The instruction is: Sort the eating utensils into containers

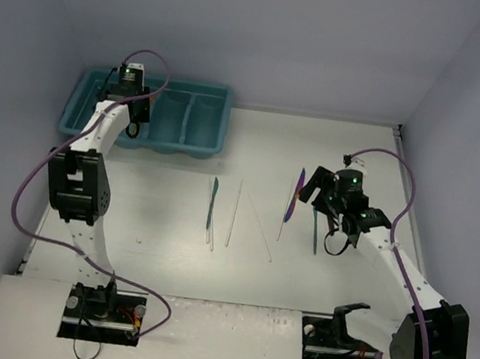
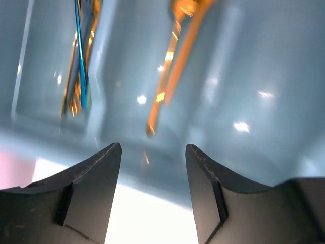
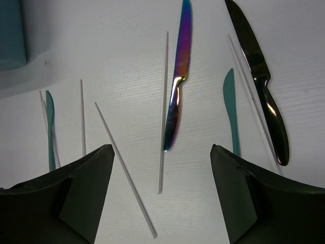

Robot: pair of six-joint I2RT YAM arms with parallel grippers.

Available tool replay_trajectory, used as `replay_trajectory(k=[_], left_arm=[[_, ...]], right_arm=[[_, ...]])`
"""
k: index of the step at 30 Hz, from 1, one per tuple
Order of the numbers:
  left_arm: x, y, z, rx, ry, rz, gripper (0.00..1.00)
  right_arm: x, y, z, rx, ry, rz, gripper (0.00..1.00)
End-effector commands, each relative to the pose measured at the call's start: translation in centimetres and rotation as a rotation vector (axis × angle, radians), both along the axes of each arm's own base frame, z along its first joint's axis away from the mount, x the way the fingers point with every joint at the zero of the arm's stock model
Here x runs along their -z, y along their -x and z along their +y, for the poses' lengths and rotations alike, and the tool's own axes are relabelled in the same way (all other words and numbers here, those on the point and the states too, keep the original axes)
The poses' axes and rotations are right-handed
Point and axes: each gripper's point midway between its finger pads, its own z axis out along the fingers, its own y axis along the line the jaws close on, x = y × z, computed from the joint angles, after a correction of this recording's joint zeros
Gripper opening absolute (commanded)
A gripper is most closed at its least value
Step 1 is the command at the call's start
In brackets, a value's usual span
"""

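Both released, left hand [image 2: 152, 146] over teal tray [image 1: 193, 148], right hand [image 3: 161, 148] above knives [image 3: 180, 66], white table [image 1: 168, 258], lilac walls [image 1: 285, 35].

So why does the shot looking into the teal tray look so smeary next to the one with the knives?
Left wrist: the teal tray and gold utensil are soft and streaked, with white glare spots on the plastic, blurred by the left hand's fast motion. Right wrist: sharp, with bright highlights on the rainbow knife and black knife. Top external: even light, faint shadows.
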Motion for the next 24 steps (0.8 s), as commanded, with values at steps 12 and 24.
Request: replay_trajectory(k=[12,24], left_arm=[[-0.4,18.4,-23.9,0.309,0.18,0.017,0.51],[7.1,21.4,-28.8,0.397,0.144,0.216,0.51]], right_arm=[[0.6,0.7,-0.6,-0.04,0.047,-0.019,0.74],[1.6,2.1,-0.9,-0.033,0.04,-0.003,0.74]])
